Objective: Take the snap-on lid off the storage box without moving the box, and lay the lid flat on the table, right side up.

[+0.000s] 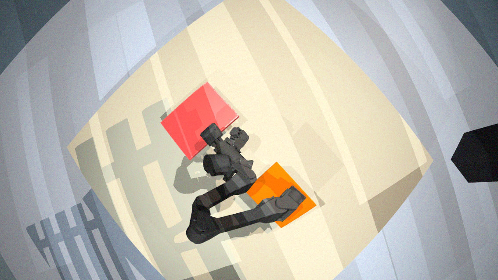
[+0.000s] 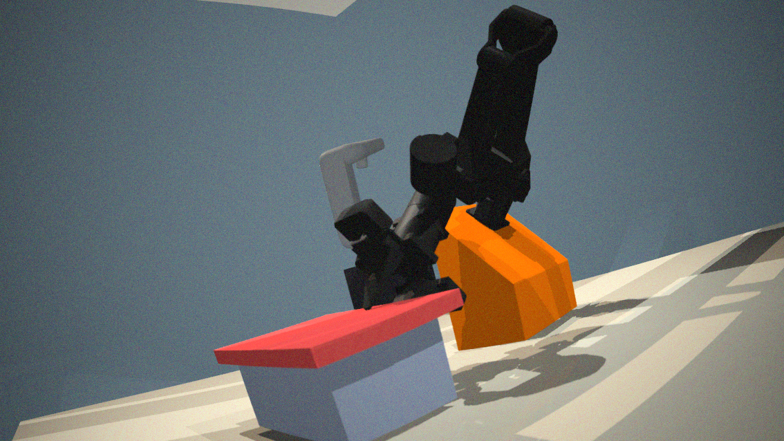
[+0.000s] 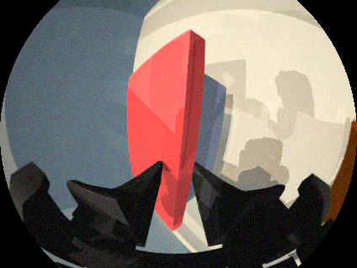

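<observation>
The red lid [image 1: 191, 107] [image 2: 328, 337] [image 3: 157, 97] lies on top of the blue-grey storage box [image 2: 397, 372] [image 3: 212, 114], and no clear gap shows between them. My gripper [image 3: 177, 165] is shut on the lid's edge on the side toward the arm base. One finger is on the lid's top face and the other is under its rim, beside the box wall. In the top and exterior views the fingertips are mostly hidden by the arm and the lid. The box stands on the table and is hidden under the lid in the top view.
An orange block [image 1: 276, 175] [image 2: 487, 290] under the arm's base stands on the pale table [image 1: 243, 69] close behind the gripper. A black object [image 1: 478, 156] is at the far right, beyond the table edge. A grey hooked shape [image 2: 337, 177] rises behind the wrist in the exterior view.
</observation>
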Robot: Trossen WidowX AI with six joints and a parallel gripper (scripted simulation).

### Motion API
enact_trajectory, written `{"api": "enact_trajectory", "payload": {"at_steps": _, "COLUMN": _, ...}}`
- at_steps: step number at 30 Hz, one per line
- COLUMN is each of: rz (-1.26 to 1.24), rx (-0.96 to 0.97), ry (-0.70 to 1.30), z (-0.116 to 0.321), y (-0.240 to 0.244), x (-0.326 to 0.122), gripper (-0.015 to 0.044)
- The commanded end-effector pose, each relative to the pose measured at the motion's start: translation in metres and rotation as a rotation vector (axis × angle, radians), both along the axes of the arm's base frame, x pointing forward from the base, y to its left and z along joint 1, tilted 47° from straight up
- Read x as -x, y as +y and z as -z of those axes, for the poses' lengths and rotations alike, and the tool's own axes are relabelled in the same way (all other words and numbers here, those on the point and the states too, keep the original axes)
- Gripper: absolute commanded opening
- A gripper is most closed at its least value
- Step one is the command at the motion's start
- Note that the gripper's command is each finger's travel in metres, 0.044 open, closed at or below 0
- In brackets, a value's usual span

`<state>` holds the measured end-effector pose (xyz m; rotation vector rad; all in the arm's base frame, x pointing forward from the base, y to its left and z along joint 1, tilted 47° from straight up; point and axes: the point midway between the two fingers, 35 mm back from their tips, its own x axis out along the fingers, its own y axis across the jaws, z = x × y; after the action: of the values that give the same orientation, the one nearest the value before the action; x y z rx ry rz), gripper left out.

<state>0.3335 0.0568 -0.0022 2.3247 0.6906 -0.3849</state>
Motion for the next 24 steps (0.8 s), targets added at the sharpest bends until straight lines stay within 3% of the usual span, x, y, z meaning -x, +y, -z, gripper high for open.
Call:
{"api": "enact_trajectory", "payload": {"at_steps": 1, "rz": 0.003, "rx": 0.003, "ry": -0.004, "z": -0.0015, "y": -0.0020, "x": 0.0003, "gripper": 0.0000}}
{"api": "enact_trajectory", "payload": {"at_steps": 24, "rz": 0.005, "rx": 0.001, "ry": -0.004, "z": -0.0033, "y": -0.0043, "x": 0.0000, "gripper": 0.0000}}
